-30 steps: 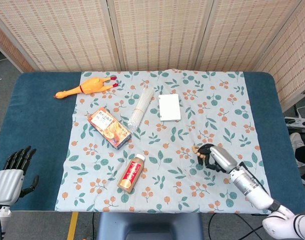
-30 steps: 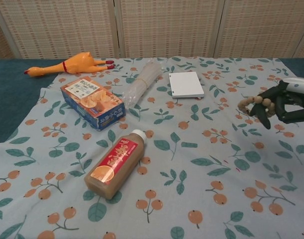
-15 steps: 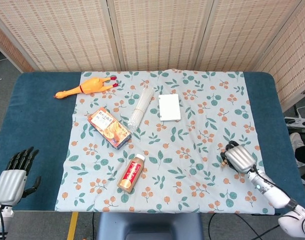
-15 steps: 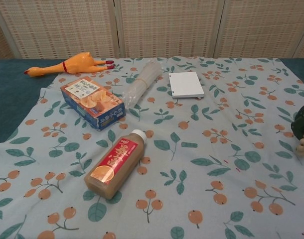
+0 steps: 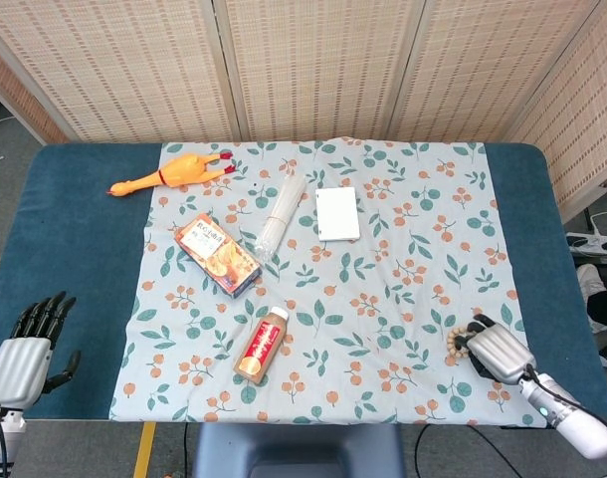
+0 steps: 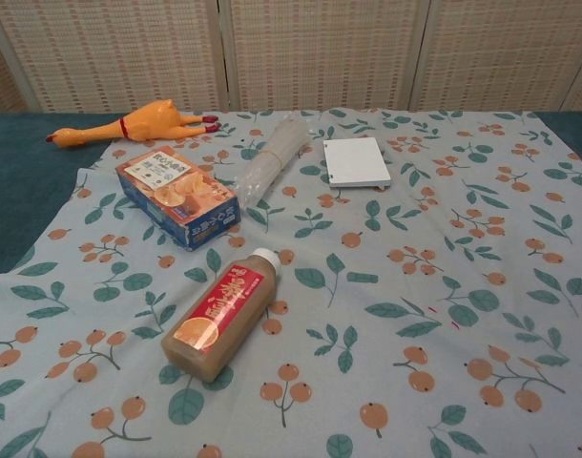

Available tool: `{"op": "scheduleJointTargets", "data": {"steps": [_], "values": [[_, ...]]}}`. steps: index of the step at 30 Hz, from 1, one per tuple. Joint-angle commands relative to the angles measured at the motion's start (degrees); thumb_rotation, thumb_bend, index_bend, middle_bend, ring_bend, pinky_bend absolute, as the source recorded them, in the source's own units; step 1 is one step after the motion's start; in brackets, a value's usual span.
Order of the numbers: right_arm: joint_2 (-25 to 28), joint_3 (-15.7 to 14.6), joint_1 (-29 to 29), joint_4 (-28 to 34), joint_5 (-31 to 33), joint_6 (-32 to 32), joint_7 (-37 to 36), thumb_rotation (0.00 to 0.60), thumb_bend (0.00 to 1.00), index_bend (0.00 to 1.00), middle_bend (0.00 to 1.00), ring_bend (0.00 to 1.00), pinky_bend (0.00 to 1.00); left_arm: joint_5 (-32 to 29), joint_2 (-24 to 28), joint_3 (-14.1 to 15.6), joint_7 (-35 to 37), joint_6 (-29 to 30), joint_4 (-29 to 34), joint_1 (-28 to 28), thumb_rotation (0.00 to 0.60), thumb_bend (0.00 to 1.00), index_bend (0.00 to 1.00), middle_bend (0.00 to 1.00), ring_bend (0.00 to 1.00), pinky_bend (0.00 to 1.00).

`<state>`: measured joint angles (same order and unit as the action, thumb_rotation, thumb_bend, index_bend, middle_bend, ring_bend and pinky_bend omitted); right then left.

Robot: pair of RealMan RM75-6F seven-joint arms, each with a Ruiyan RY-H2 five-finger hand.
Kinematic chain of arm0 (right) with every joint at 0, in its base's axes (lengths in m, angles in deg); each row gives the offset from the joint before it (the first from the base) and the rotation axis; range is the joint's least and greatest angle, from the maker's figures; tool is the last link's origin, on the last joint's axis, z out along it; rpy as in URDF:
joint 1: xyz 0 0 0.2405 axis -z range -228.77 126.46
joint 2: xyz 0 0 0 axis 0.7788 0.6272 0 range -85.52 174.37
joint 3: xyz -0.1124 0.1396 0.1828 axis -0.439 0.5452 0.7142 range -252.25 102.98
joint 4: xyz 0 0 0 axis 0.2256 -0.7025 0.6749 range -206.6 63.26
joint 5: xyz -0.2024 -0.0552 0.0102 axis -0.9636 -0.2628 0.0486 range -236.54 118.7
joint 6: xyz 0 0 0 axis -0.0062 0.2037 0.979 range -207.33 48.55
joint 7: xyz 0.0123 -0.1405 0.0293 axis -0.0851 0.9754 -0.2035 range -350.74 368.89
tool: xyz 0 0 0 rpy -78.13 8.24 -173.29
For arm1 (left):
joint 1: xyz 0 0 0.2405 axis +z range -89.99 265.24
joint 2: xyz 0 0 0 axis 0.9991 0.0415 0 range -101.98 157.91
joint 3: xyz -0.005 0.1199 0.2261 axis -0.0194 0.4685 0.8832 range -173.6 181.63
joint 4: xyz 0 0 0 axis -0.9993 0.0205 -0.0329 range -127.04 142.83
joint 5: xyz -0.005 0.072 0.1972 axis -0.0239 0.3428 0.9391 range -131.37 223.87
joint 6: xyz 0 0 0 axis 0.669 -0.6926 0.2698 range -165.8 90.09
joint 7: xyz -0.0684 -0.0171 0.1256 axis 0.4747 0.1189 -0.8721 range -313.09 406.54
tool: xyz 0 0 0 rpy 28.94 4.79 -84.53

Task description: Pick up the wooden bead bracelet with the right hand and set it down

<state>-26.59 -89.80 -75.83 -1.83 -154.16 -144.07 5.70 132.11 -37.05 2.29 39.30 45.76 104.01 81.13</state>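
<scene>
We find the right hand (image 5: 500,352) low over the floral cloth (image 5: 403,229), near its front right corner, fingers curled around the wooden bead bracelet (image 5: 456,339), whose beads show just left of the knuckles. We cannot tell whether the beads touch the cloth. Bare blue table (image 5: 552,249) lies just right of the hand. The bottle (image 5: 262,344) sits well left. The left hand (image 5: 25,344) hangs far off, fingers spread, holding nothing.

A table (image 5: 75,249) topped in dark teal is being covered by a pale cloth (image 5: 413,249) printed with oranges and leaves. It is being backed by folding woven-reed screens (image 5: 313,65), and grey floor (image 5: 5,139) is being shown at the left.
</scene>
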Motion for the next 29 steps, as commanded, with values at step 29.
{"op": "scheduleJointTargets", "data": {"steps": [29], "values": [[7.73, 9.55, 17.82, 18.83, 2.36, -29.25, 7.80, 0.441, 0.25, 0.00, 0.00, 0.00, 0.00, 1.23, -0.58, -0.04, -0.31, 1.18, -0.92, 0.10, 0.600, 0.45, 0.00, 0.00, 0.00, 0.10]]}}
